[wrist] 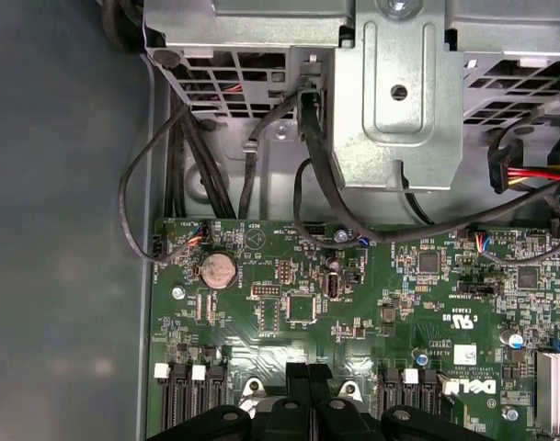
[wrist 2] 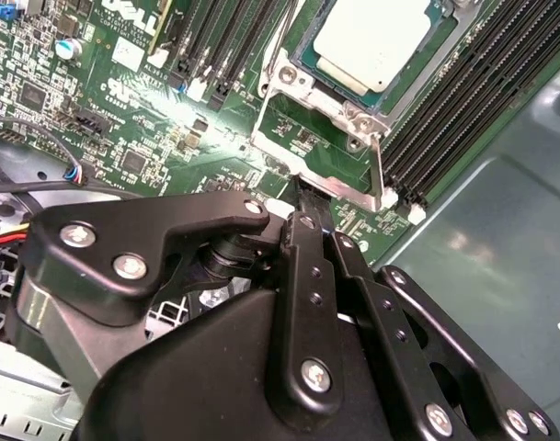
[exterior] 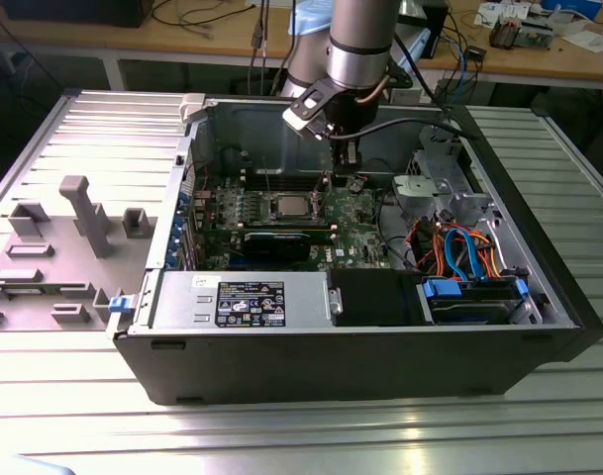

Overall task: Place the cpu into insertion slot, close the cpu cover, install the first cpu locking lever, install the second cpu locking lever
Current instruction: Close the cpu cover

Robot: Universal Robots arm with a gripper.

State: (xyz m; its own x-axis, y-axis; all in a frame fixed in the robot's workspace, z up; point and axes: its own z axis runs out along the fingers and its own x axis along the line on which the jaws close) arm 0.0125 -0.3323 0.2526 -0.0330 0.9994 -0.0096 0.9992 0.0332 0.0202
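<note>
The cpu point(wrist 2: 376, 41) shows its silver-grey top and lies flat in the insertion slot point(wrist 2: 272, 115) on the green board. The cpu cover point(wrist 2: 339, 103), a silver frame, stands open at the socket's edge. In the exterior view the cpu point(exterior: 286, 206) sits mid-board, and my gripper point(exterior: 349, 170) hangs just to its right, low over the board. My black fingers are together, and the gripper point(wrist 2: 302, 197) points at the silver frame's outer edge with nothing visible between the tips. Over the board by the memory slot ends, the gripper point(wrist: 307, 372) also looks shut.
Long black memory slots point(wrist 2: 463, 101) flank the socket. A grey drive cage point(wrist: 390, 92) with black cables stands beside the board. The power supply box point(exterior: 247, 297) and coloured cables point(exterior: 459, 252) fill the case front. A grey fixture point(exterior: 83, 213) sits at the exterior view's left.
</note>
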